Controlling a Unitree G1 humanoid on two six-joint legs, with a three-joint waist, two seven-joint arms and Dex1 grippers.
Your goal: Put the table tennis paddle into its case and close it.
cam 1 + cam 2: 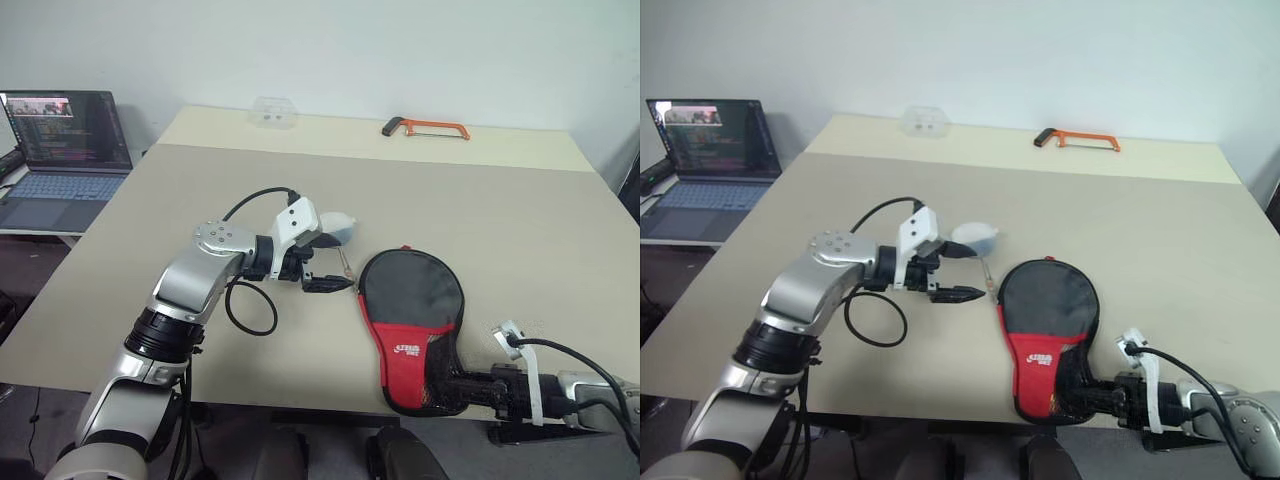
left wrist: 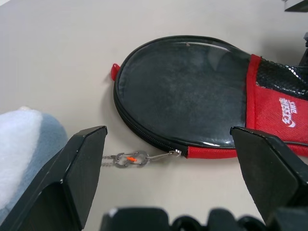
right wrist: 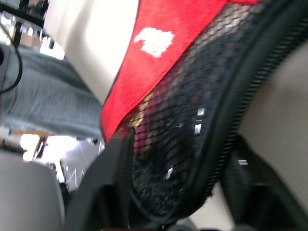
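Near the tabletop's (image 1: 500,230) front edge the case (image 1: 412,325) lies zipped, round end away from the robot, handle end between the right gripper's (image 1: 478,392) parted fingers. Left gripper (image 1: 330,284), fingers wide and empty, faces the zipper pull (image 2: 131,158) and fluffy charm (image 1: 338,228). The paddle is probably inside, a red edge seemingly showing through the mesh (image 3: 183,144).

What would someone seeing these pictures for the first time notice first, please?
The black and red paddle case lies flat near the table's front edge, its handle end between the fingers of the right gripper. Beside its round end hovers the left gripper, jaws wide open, by the fluffy ball charm on the zipper chain. An orange hacksaw lies at the far edge.
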